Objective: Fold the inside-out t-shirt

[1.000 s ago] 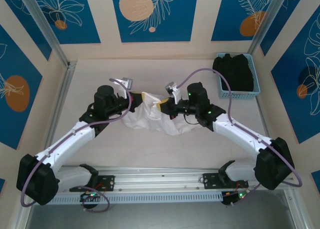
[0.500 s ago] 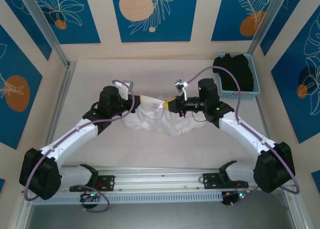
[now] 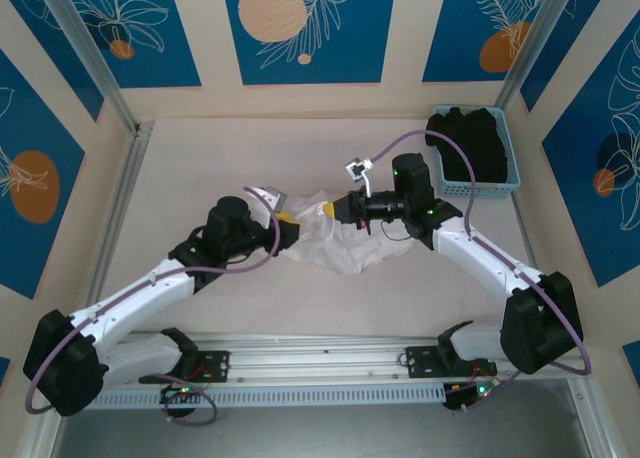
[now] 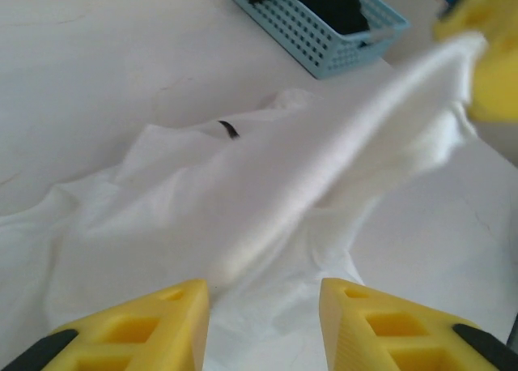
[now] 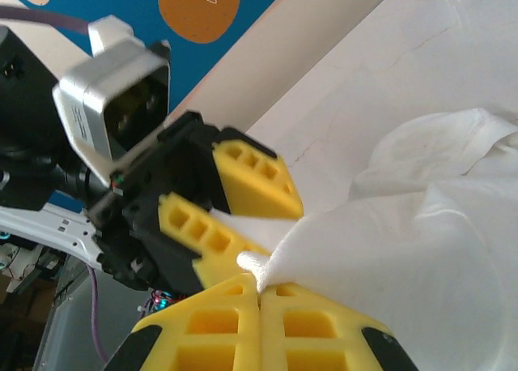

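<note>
No writing, label or number is legible anywhere.

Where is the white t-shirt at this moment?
In the top view, the white t-shirt lies bunched at mid-table, between the left gripper and the right gripper, which pinches its edge.

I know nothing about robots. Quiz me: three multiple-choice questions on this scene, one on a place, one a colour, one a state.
1. Where is the black garment? A) on a shelf B) in the blue basket C) on the floor
2. Colour of the fingers on the right gripper? A) red B) green C) yellow
3. The right gripper is: A) wide open B) shut on the white t-shirt C) holding the basket
Answers: 1 B, it fills the basket, far right; 2 C, both are yellow; 3 B, cloth is pinched between closed fingers.
</note>
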Motion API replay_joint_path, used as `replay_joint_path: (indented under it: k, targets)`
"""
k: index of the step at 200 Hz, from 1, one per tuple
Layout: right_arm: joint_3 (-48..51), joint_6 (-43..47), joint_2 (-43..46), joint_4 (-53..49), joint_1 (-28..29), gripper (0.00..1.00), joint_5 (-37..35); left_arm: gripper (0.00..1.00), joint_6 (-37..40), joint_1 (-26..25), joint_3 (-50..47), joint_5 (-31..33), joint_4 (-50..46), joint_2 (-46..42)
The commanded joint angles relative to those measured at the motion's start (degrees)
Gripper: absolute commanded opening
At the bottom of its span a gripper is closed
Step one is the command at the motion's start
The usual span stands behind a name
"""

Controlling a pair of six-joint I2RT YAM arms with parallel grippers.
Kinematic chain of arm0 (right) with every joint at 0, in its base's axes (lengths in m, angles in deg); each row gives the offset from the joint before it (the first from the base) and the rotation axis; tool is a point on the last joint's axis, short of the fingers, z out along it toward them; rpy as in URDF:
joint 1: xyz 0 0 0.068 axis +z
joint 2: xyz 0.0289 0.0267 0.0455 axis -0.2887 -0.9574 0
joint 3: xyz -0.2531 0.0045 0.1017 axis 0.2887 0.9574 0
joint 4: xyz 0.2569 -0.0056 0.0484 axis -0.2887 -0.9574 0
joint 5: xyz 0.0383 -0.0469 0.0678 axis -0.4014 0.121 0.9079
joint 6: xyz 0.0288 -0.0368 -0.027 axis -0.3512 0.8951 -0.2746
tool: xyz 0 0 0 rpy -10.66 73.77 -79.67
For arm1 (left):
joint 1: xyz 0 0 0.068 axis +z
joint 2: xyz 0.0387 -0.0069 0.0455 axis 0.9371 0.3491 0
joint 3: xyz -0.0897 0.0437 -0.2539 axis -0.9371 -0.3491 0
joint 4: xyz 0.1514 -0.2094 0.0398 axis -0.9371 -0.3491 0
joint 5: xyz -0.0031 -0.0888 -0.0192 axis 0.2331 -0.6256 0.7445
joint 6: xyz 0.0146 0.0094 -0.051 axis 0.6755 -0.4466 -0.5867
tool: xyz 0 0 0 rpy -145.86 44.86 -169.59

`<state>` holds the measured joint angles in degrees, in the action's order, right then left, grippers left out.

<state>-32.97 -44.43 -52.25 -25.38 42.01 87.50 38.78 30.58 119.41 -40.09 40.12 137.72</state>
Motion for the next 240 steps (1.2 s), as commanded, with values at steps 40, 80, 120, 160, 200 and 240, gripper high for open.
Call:
replay_joint_path:
  k: [40,80,120,160,200,240]
  targets:
    - [-2.2,-2.7,-0.8,0.7,-0.9,0.00,1.1,0.42,5.5,-3.2,3.3,0.8,4.4,7.6]
    - [-2.2,-2.5,-0.7,0.7,-1.0,0.00,1.5,0.45,7.5,-3.2,5.7,8.9,5.7,11.4]
    - [-2.4,-0.8,-0.4,-1.2,-1.5,0.00,1.4,0.25,8.9,-2.6,7.9,8.7,5.9,15.6]
    - [-2.8,2.6,1.3,-5.8,-4.0,0.00,-0.2,0.00,8.3,-1.6,6.1,4.7,6.4,12.3]
    - [-6.4,6.2,1.7,-12.4,-4.9,0.00,-2.3,0.00,6.9,-0.6,4.2,-6.8,5.6,4.8]
    - [-11.7,7.0,0.1,-19.5,-4.4,0.00,-8.2,0.00,1.1,0.8,2.6,-22.1,11.1,-3.3]
